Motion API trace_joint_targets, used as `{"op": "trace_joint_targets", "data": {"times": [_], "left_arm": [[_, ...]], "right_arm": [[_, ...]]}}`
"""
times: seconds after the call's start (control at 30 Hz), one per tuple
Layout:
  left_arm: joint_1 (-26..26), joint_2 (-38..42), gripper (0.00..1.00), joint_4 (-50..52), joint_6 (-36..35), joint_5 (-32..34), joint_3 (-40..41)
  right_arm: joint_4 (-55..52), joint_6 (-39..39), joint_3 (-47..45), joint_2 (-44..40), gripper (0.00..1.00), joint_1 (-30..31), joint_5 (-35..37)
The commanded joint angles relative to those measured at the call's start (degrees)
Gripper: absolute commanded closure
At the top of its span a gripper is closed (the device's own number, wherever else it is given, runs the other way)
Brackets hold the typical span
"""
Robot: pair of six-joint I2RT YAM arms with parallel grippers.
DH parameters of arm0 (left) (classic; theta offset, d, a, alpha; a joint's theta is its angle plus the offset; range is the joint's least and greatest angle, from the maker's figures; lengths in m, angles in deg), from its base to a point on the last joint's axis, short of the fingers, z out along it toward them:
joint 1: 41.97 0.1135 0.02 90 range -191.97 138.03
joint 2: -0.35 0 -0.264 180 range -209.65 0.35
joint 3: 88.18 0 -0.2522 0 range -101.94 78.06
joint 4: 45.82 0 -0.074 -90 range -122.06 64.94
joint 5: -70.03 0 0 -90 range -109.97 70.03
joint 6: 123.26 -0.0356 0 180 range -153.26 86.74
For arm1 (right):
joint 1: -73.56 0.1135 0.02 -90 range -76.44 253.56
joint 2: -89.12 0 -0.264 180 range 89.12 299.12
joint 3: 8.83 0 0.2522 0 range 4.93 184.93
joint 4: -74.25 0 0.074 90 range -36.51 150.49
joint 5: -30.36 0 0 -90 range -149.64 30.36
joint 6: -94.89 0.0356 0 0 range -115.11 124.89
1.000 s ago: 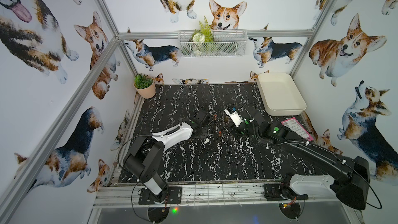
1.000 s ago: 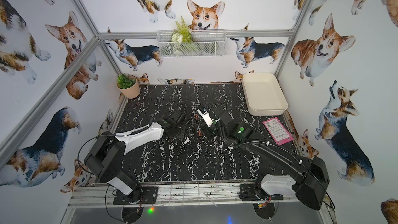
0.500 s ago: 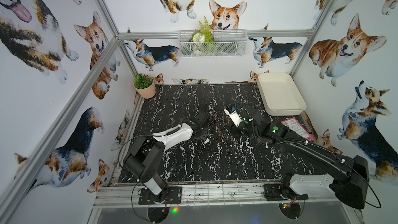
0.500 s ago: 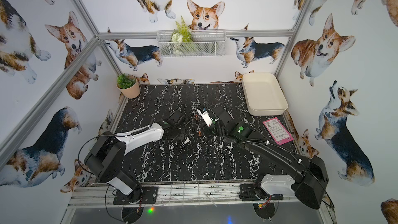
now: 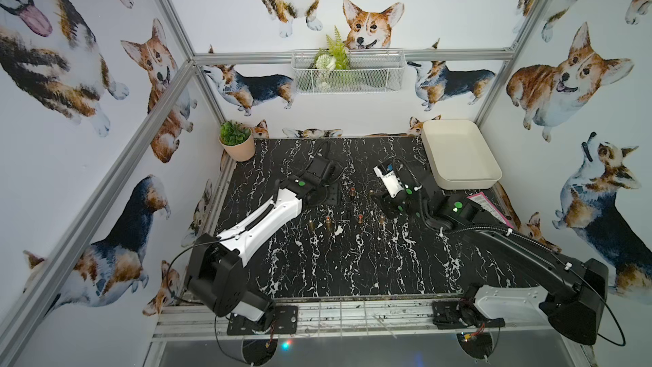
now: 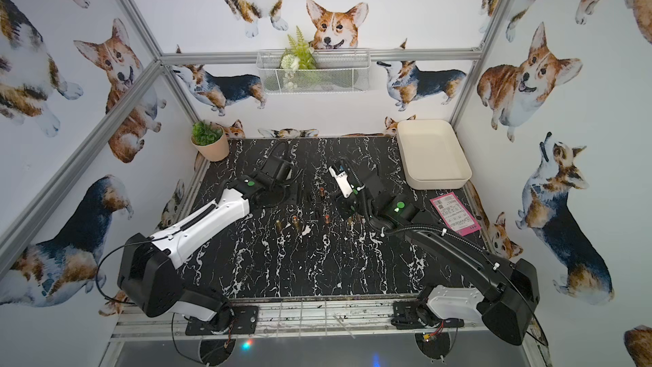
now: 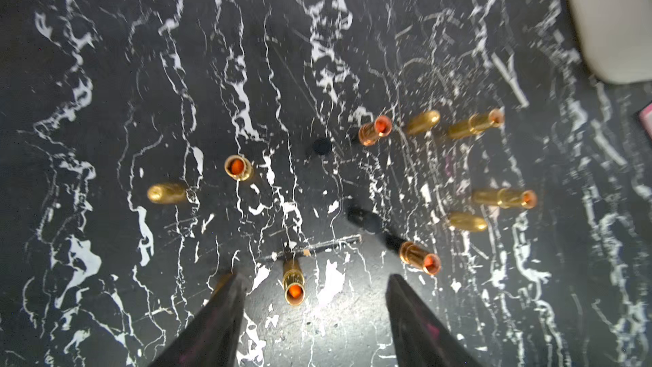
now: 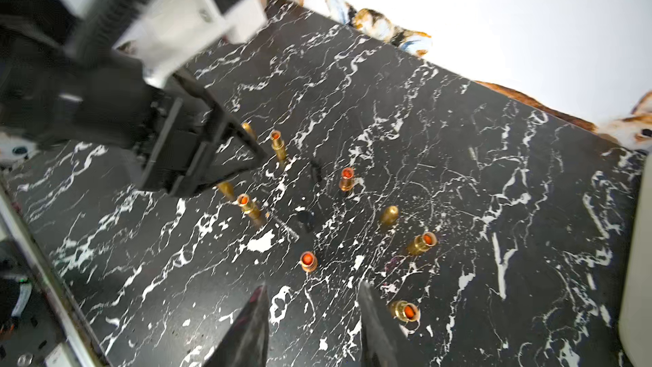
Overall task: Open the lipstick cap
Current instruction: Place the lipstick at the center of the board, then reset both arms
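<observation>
**Both hands open over uncapped lipsticks**

Left hand [image 7: 314,278]: fingers spread wide, gripping nothing. A gold lipstick [image 7: 294,284] stands upright on the black marble counter [image 7: 106,65] between the two fingers and touches neither. Its cap is off and the orange-red stick is exposed.

Right hand [image 8: 313,285]: fingers apart, empty. A second lipstick [image 8: 405,310], also uncapped, stands just beside one finger.

More uncapped lipsticks stand in a loose group at mid-counter, with gold caps [image 7: 167,193] standing among them. A white tray [image 5: 455,150] occupies the far right corner.
</observation>
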Motion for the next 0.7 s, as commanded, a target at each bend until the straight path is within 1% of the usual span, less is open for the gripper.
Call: {"op": "trace_joint_targets", "data": {"times": [0.0,0.03,0.07,0.1,0.13,0.17,0.27,0.33,0.37,0.4,0.43,0.47,0.5,0.53,0.6,0.63,0.67], "left_arm": [[4.6,1.5,0.24,2.7,-1.2,-5.9,-2.7],[6.4,1.4,0.21,2.8,-1.8,-6.2,-3.9],[8.0,0.9,0.17,3.0,-2.6,-6.5,-5.3],[9.3,0.5,0.07,3.2,-3.3,-7.0,-6.4],[10.9,-0.2,0.02,3.5,-4.0,-7.6,-7.7],[12.4,-0.9,0.00,4.0,-4.5,-8.7,-9.1],[16.4,-1.5,0.00,4.1,-6.6,-10.3,-10.2],[20.0,-0.1,0.00,1.5,-8.1,-10.9,-7.3],[22.2,0.9,0.00,-0.7,-8.5,-11.0,-4.8],[24.4,1.7,0.00,-2.9,-9.0,-11.4,-2.5],[26.7,2.4,0.00,-5.3,-9.6,-11.9,0.4],[28.6,3.0,0.00,-8.3,-10.5,-13.2,3.5],[29.9,3.6,0.00,-11.9,-11.8,-14.4,6.4],[30.5,4.7,0.00,-17.1,-13.5,-13.6,11.0],[31.4,7.5,0.00,-28.4,-17.4,-12.6,20.0],[31.9,9.1,0.00,-33.0,-19.3,-11.1,25.1],[32.7,10.3,0.00,-36.1,-20.4,-10.0,28.3]], "right_arm": [[-0.8,5.7,2.2,2.1,0.46,-4.8,1.3],[-0.8,6.0,3.0,3.0,0.41,-6.0,1.0],[-0.5,6.0,3.6,3.8,0.29,-6.9,1.1],[0.1,5.5,4.1,4.5,0.16,-7.1,1.5],[0.4,4.7,4.7,5.2,0.04,-7.1,2.2],[0.6,4.2,5.4,5.9,0.00,-7.2,3.3],[1.1,3.7,6.7,7.2,0.00,-8.3,7.9],[1.7,4.7,6.5,7.2,0.00,-10.2,11.5],[3.3,5.1,5.2,6.6,0.00,-12.2,11.2],[6.3,4.6,2.9,6.1,0.00,-14.3,8.2],[11.1,2.9,-1.0,5.1,0.00,-16.2,4.5],[15.8,0.7,-4.7,4.4,0.00,-17.6,2.3],[18.1,-0.9,-6.7,4.2,0.00,-18.7,1.1],[18.5,-1.2,-7.5,4.4,0.00,-20.1,1.2],[16.0,0.6,-7.7,4.7,0.00,-23.3,2.5],[17.8,0.9,-9.5,3.9,0.00,-25.1,2.4],[21.2,0.6,-12.4,2.4,0.00,-26.5,2.2]]}}
